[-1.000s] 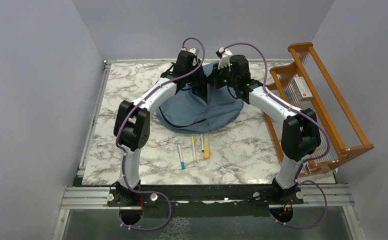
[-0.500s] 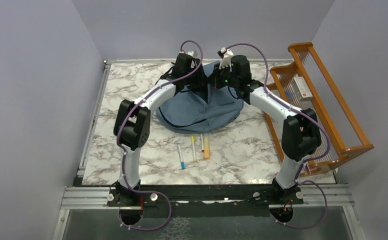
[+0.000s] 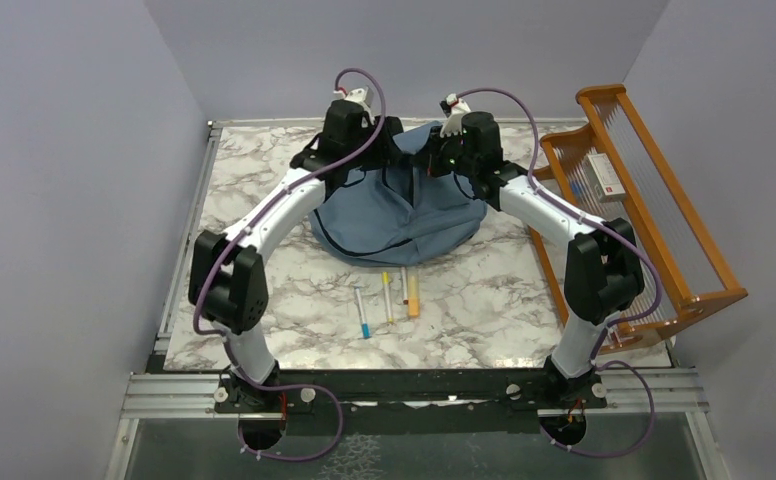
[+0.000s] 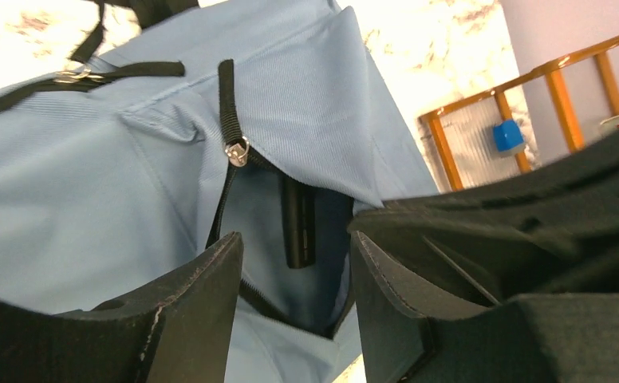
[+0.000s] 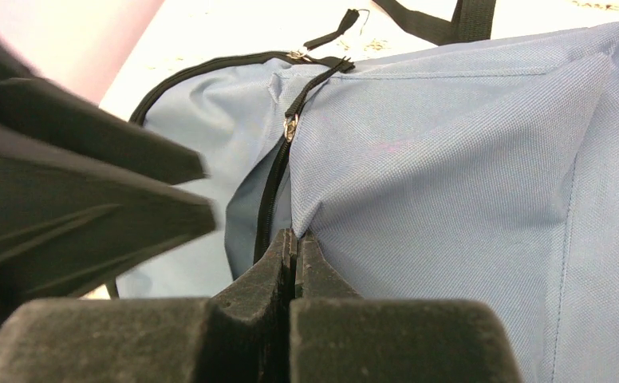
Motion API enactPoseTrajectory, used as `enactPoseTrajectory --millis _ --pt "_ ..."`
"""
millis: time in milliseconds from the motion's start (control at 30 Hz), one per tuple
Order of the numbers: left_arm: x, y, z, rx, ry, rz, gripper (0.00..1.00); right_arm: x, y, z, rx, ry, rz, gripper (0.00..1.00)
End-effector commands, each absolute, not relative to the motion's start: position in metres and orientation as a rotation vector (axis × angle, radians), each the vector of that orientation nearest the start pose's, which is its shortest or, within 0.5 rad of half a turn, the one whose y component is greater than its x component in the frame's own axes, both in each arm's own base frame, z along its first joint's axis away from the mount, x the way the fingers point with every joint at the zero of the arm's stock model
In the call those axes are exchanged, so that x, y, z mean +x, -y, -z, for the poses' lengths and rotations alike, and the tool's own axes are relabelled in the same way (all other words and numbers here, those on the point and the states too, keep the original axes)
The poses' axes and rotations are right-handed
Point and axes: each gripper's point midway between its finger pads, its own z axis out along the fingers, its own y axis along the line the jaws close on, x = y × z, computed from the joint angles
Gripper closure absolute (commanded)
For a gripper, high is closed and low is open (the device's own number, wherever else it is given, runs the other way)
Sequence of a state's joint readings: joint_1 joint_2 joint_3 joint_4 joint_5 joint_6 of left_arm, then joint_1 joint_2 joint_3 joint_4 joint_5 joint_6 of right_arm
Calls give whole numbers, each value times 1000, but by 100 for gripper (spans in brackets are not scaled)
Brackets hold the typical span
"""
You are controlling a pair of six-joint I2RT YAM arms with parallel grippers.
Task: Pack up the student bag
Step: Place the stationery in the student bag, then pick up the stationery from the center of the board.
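The right hand (image 5: 294, 239) pinches the bag's (image 5: 450, 159) fabric beside the zip (image 5: 270, 191), tenting its mouth, while the left hand (image 4: 294, 239), fingers apart and empty, hangs just over that opening, the bag at the surface's (image 3: 264, 190) far middle, pens (image 3: 387, 297) lying nearer.

student bag (image 4: 91, 175): cut off by the frame edges in both wrist views. dark item (image 4: 298, 227) in its opening: top hidden under fabric, kind unclear.
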State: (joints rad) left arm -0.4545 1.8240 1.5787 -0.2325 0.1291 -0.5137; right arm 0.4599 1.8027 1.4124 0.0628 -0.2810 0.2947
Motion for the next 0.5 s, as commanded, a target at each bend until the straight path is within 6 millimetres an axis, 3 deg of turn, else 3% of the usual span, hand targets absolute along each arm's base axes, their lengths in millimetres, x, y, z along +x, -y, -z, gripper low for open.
enactPoseTrajectory --millis 0,100,200,333,467 --pt "447 244 -260 3 -2038 620 46 457 -310 -275 -347 -1769 -850 100" --pt "425 229 -263 -17 -2037 599 46 457 -309 -272 -348 -1775 -845 99" --pt "403 211 -249 -92 -2085 557 48 459 -307 -267 -346 -1784 -826 99" --pt "367 191 -217 -205 -2180 482 48 460 -306 -260 -352 -1799 -805 99" --pt "319 194 -179 -192 -2302 415 47 461 -305 -254 -361 -1807 -788 100"
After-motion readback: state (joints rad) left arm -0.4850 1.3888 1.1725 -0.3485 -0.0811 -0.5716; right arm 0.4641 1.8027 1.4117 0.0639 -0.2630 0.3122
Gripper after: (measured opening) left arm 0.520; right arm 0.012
